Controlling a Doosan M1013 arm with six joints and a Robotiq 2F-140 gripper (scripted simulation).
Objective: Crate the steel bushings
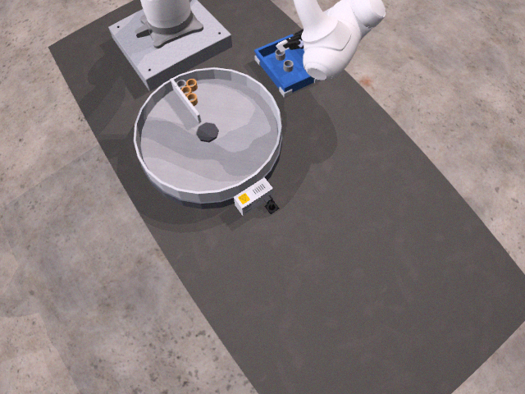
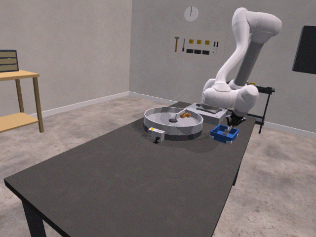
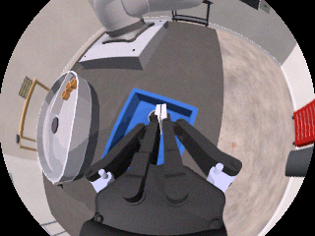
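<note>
My gripper (image 1: 280, 46) hangs over the far end of the blue crate (image 1: 282, 63), just above its floor. It is shut on the wall of a grey steel bushing (image 1: 279, 54). A second steel bushing (image 1: 288, 65) stands loose in the crate's middle. On the round turning table (image 1: 207, 133), one steel bushing (image 1: 180, 83) and three brass bushings (image 1: 189, 89) sit against the divider wall near the far rim. In the wrist view the fingertips (image 3: 160, 113) meet over the crate. In the exterior view the gripper (image 2: 229, 128) is at the crate (image 2: 223, 131).
The arm's grey base block (image 1: 169, 40) stands behind the turning table. A white control box (image 1: 253, 195) with a small black part (image 1: 271, 206) sits at the table's near rim. The arm's white elbow (image 1: 335, 38) overhangs the crate's right side.
</note>
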